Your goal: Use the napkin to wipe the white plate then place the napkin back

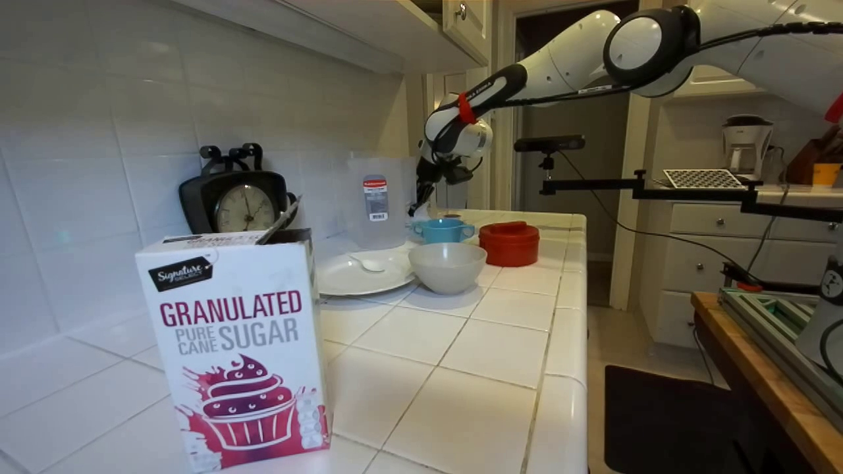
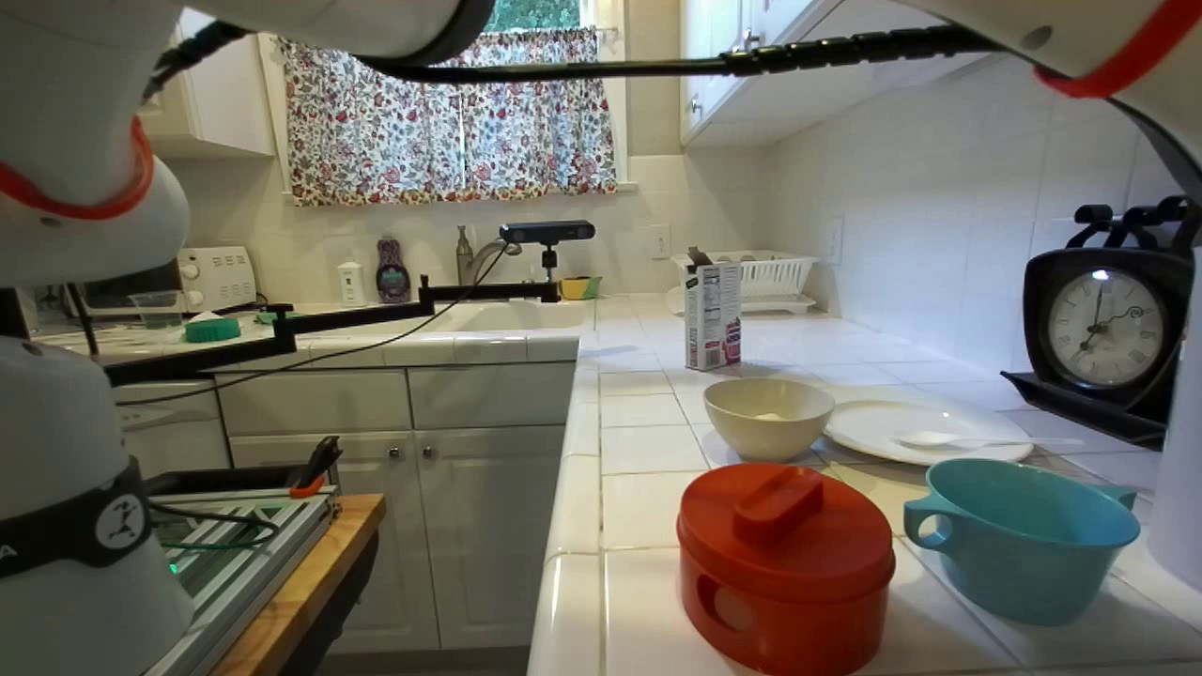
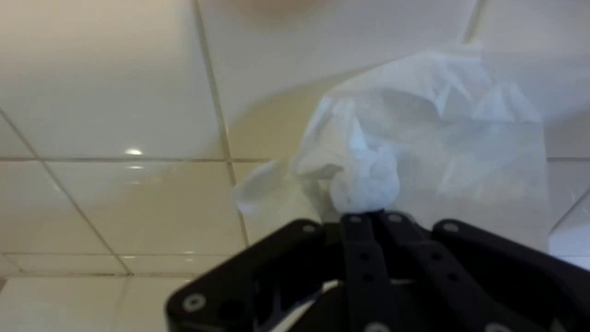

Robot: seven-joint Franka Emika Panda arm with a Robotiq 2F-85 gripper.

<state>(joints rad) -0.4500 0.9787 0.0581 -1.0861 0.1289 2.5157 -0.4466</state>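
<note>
In an exterior view we see the arm (image 1: 560,62) stretched out above the counter (image 1: 487,349), its forearm sloping down and its wrist bent so that the gripper (image 1: 415,205) points downward, well apart from the white plate (image 1: 342,280) and on the side of it opposite the sugar box (image 1: 230,355), whose flap stands raised. In the wrist view we find the fingers (image 3: 364,267) narrow, pinching a bunched fold of the napkin (image 3: 428,152); the rest of it fans out in front of them, and we cannot tell whether it touches the counter. The napkin is thus well apart from the plate too.

On the plate we see a white spoon (image 1: 369,264). Just beside the plate stands the white bowl (image 2: 765,437), with a small pale patch (image 2: 768,416) inside that we cannot identify. On the gripper's side of the plate we have the upright turquoise cup (image 2: 1024,563) and the red pot (image 2: 798,610), whose lid (image 2: 789,507) hides what it holds.
</note>
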